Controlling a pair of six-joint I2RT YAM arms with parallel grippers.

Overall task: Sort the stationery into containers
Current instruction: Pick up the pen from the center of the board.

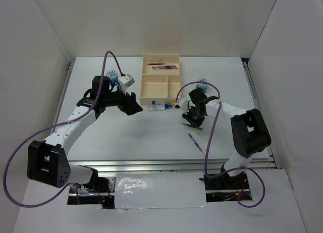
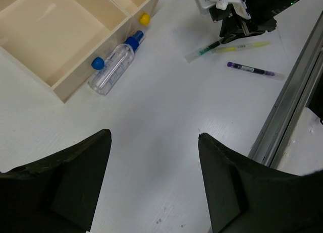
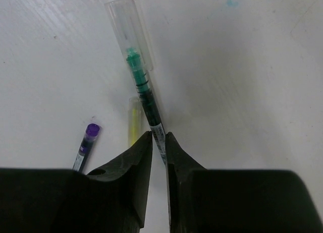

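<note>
My right gripper (image 3: 159,135) is slightly open around the barrel of a green pen (image 3: 144,89) whose clear cap points away, low over the table. A yellow pen (image 3: 133,119) and a purple pen (image 3: 86,144) lie just to its left. My left gripper (image 2: 154,137) hangs open over bare table with nothing between its fingers. Ahead of it is the cream tray (image 2: 65,86), with a clear blue-capped tube (image 2: 113,66), a small blue piece (image 2: 97,63) and a yellow piece (image 2: 144,18) against its outer wall. From above, several pens (image 1: 162,66) lie in the tray's long section.
A blue-and-white cylinder (image 1: 112,75) stands left of the tray (image 1: 144,76), behind my left arm. Another cylinder (image 1: 203,83) stands right of the tray, behind my right arm. White walls close in the table, and a metal rail (image 1: 166,165) runs along its near edge.
</note>
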